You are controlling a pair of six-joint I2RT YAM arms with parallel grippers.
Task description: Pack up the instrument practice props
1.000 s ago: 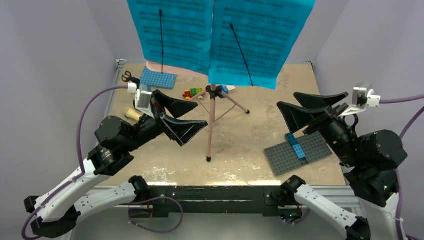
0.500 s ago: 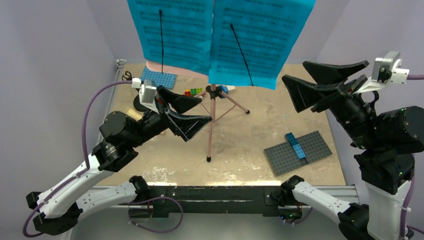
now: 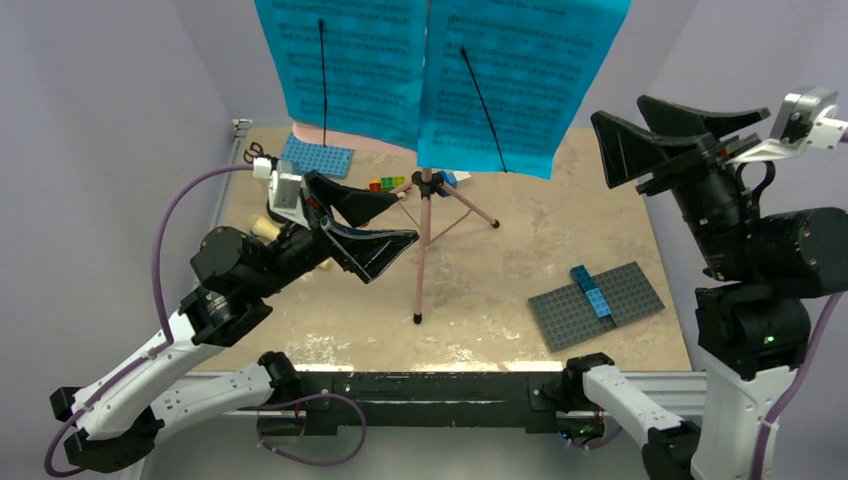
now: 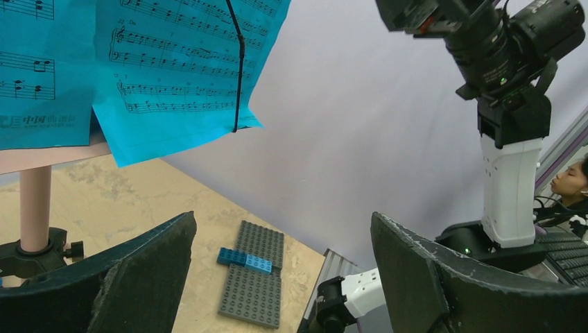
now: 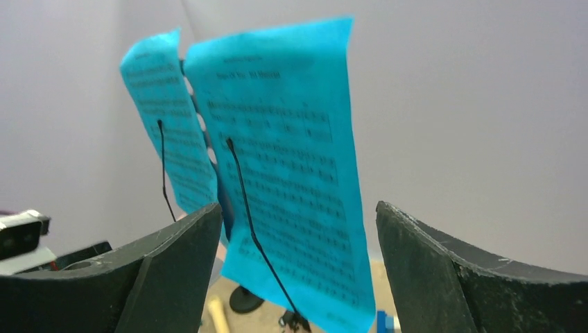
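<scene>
The pink tripod music stand (image 3: 424, 230) stands mid-table and holds two cyan sheet-music pages (image 3: 355, 70) (image 3: 510, 80) under thin black clips. My left gripper (image 3: 403, 220) is open and empty, just left of the stand's pole, not touching it. My right gripper (image 3: 618, 108) is open and empty, raised high to the right of the right page. In the right wrist view that page (image 5: 284, 173) shows between the open jaws, farther off. The cream toy microphone (image 3: 265, 228) lies partly hidden behind my left arm. A small black mic stand (image 3: 255, 153) sits at the back left.
A grey studded baseplate (image 3: 597, 305) with blue bricks (image 3: 590, 290) lies front right, and it also shows in the left wrist view (image 4: 255, 281). A blue baseplate (image 3: 318, 157) and small coloured bricks (image 3: 385, 184) lie behind the stand. Walls close in on three sides.
My right arm has risen and swung up and to the right, from well above the table to page height. My left gripper has shifted slightly and stays open.
</scene>
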